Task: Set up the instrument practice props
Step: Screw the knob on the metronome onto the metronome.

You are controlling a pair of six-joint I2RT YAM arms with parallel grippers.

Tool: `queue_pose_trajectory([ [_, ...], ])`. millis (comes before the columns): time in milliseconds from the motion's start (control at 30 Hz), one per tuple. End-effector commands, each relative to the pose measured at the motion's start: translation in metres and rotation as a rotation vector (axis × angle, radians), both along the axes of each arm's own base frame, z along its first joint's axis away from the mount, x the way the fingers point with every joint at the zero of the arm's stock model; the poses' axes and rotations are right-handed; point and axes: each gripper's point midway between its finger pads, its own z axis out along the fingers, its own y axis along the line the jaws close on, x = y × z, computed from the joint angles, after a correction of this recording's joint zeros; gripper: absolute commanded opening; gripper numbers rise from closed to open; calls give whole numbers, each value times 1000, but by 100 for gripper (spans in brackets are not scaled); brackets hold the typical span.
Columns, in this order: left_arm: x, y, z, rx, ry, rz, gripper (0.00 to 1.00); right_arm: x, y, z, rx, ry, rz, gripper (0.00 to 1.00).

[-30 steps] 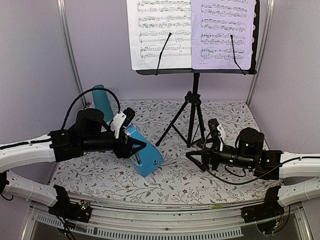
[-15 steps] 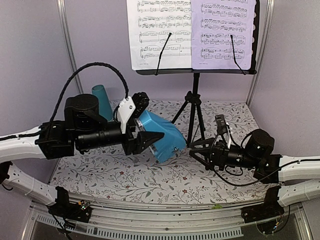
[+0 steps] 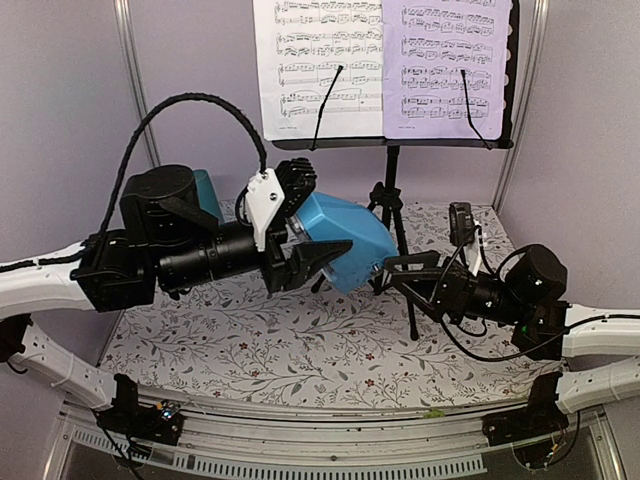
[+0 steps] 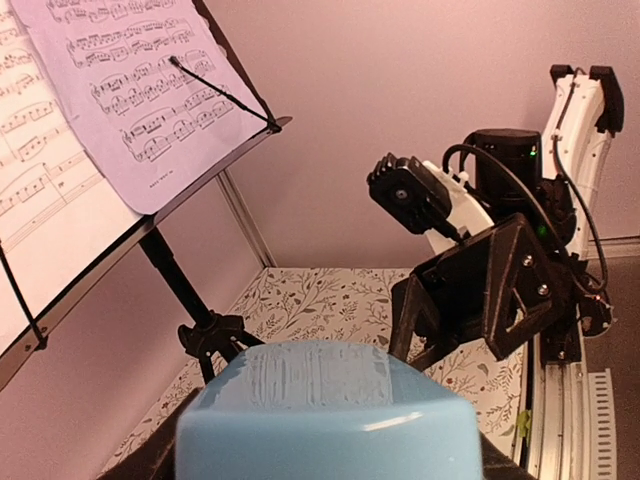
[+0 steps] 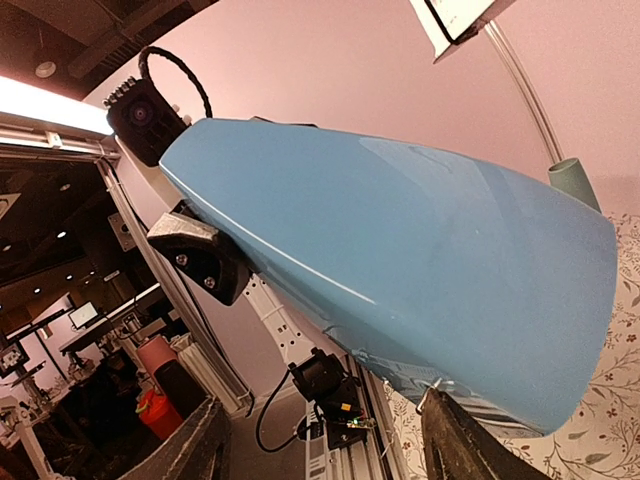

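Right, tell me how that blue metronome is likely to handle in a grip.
The metronome looks like a rigid plastic shell, so it should hold its shape in the left pincer. Its glossy, tapering sides could let it slide out if squeezed hard. It seems light, since one pincer holds it aloft from one end.

The table has a white top printed all over with leafy sprigs and small flowers. A black music stand rests on it on tripod legs, toward the back edge and right of the middle, with one leg reaching toward the front edge. A teal cup stands near the back left corner, mostly hidden.
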Motion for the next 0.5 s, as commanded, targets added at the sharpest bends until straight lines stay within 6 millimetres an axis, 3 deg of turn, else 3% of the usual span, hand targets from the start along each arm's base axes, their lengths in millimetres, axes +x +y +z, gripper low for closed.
queue_pose_trajectory([
  [0,-9,1,69,-197,-100,-8,0,-1,-7,23,50,-48,-27,66],
  [267,-11,-4,80,-210,-119,-25,0,7,-24,20,39,-48,-128,66],
  [467,-15,-7,90,-227,-127,-52,0,2,-14,13,5,-51,-76,65],
])
